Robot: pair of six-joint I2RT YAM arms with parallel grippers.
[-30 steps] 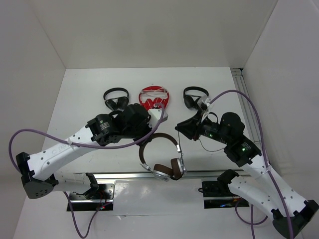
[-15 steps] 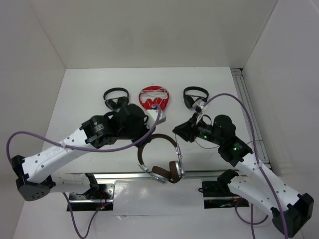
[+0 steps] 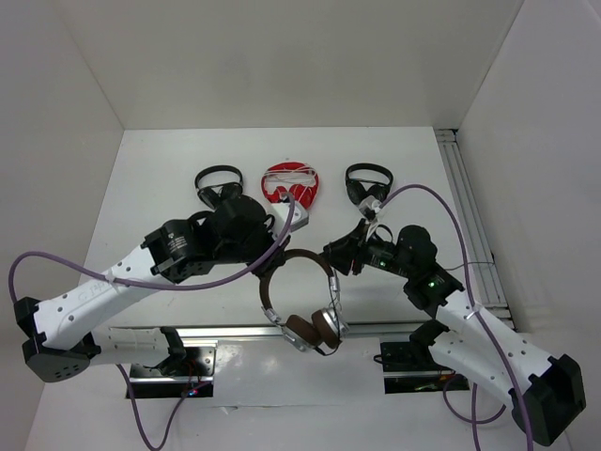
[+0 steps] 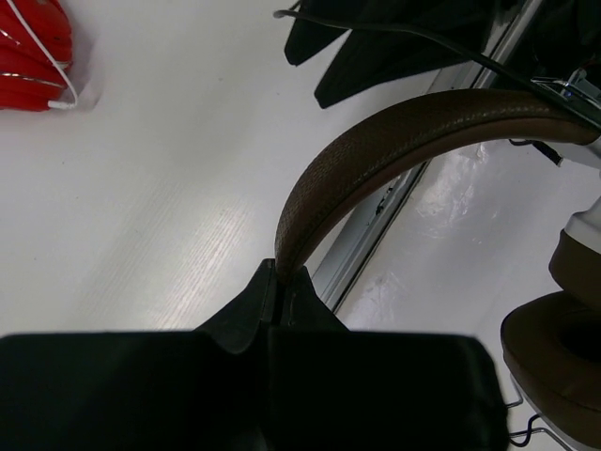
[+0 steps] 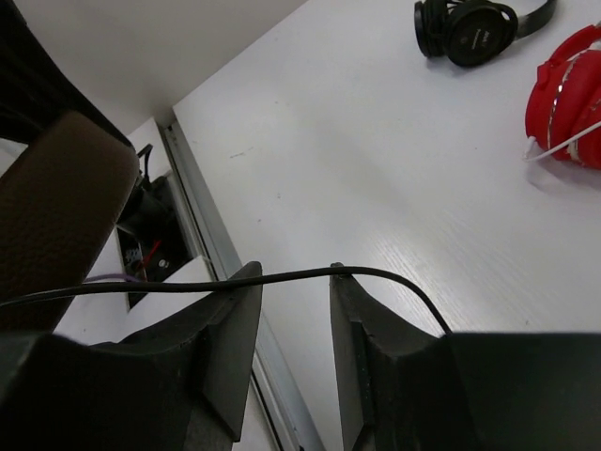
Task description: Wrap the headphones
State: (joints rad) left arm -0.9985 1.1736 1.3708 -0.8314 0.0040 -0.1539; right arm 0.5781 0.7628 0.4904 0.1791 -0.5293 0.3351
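The headphones point(image 3: 302, 299) have a brown headband and silver-and-brown ear cups point(image 3: 310, 331). They hang over the table. My left gripper point(image 3: 273, 267) is shut on one side of the headband point(image 4: 413, 132), as the left wrist view point(image 4: 281, 273) shows. One brown ear pad point(image 4: 554, 366) is at that view's lower right. My right gripper point(image 3: 337, 256) is open beside the headband's right side. The thin black cable point(image 5: 282, 275) lies across its two fingertips point(image 5: 246, 278), unclamped. A brown padded part of the headphones point(image 5: 56, 216) fills the left of the right wrist view.
A red pair with white cord point(image 3: 289, 183) lies at the back centre. Two small black pairs point(image 3: 218, 183) point(image 3: 368, 180) lie on either side of it. A metal rail point(image 3: 235, 331) runs along the near edge and another point(image 3: 467, 202) along the right side.
The right gripper has moved left and nearer to the headband. The headphones have swung slightly down and left, still held by the left gripper.
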